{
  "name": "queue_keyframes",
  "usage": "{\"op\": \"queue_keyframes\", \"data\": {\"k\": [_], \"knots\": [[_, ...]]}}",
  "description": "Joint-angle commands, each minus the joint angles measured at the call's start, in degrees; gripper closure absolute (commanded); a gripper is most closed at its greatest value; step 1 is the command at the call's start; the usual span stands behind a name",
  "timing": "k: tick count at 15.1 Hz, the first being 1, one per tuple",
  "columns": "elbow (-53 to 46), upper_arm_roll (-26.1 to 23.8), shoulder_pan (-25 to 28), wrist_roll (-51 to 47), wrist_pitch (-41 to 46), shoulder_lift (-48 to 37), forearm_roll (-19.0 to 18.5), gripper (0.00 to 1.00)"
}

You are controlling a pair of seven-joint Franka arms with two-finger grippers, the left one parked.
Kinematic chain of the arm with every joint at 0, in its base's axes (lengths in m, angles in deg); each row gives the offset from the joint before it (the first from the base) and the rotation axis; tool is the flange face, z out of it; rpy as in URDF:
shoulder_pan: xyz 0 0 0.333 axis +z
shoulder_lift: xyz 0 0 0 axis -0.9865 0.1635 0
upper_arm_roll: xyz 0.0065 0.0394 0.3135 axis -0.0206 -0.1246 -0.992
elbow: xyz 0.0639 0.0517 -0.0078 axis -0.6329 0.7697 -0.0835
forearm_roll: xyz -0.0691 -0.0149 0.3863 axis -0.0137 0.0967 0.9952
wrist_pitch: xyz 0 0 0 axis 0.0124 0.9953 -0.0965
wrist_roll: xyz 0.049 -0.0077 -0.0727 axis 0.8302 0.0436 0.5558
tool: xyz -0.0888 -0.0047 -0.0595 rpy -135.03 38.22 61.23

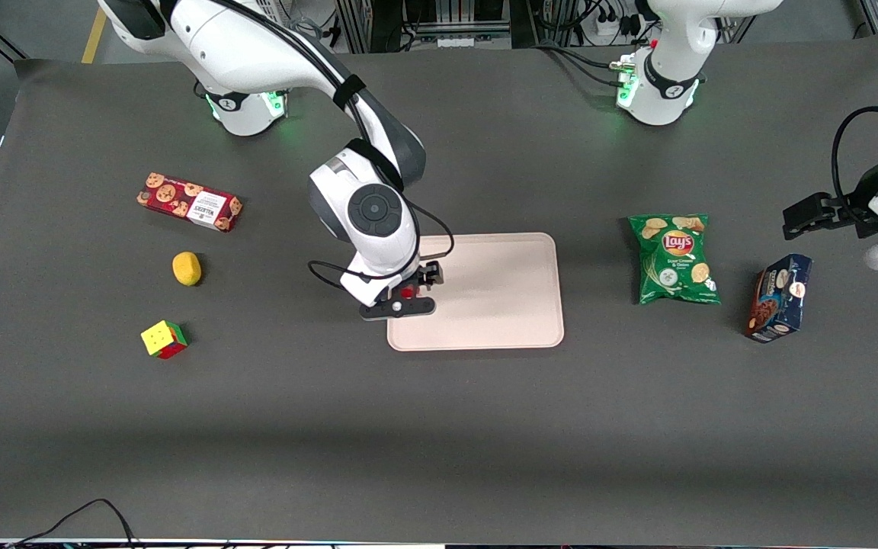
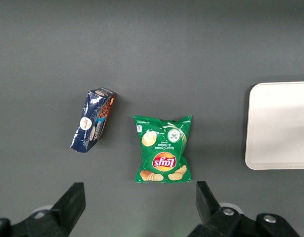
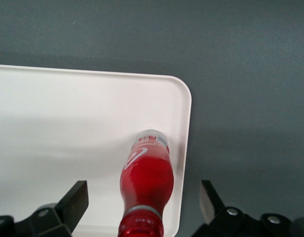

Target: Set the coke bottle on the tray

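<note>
The coke bottle [image 3: 146, 173], red with white script and a clear base, stands upright on the pale tray [image 3: 67, 113], close to the rim at the working arm's end. My right gripper [image 3: 142, 202] is open directly above it. Its black fingers [image 3: 75, 200] stand wide apart on either side of the bottle's neck and do not touch it. In the front view only a bit of the red coke bottle [image 1: 408, 291] shows under the gripper [image 1: 407, 299], over the edge of the tray [image 1: 500, 297].
A red cookie box [image 1: 189, 202], a yellow fruit [image 1: 187, 268] and a Rubik's cube [image 1: 164, 338] lie toward the working arm's end. A green Lay's bag [image 1: 674, 258] and a dark blue box [image 1: 779, 297] lie toward the parked arm's end.
</note>
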Motion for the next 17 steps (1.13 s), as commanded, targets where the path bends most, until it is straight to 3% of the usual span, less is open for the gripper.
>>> {"op": "queue_keyframes", "data": {"k": [1, 4, 7, 10, 12, 17], "knots": [[-2.47, 0.14, 0.24, 0.0, 0.68, -2.05, -0.26, 0.0], [-3.27, 0.32, -0.64, 4.2, 3.84, -7.84, -0.08, 0.0], [-3.36, 0.84, -3.36, 5.1, 13.75, -17.85, -0.08, 0.0], [-3.1, 0.32, -9.32, 9.65, 26.93, -26.65, 0.0, 0.0], [-1.61, 0.14, -13.8, 10.55, 31.35, -31.05, 0.01, 0.0], [9.21, -1.97, -24.18, 15.82, 28.38, -39.25, -0.08, 0.0]]}}
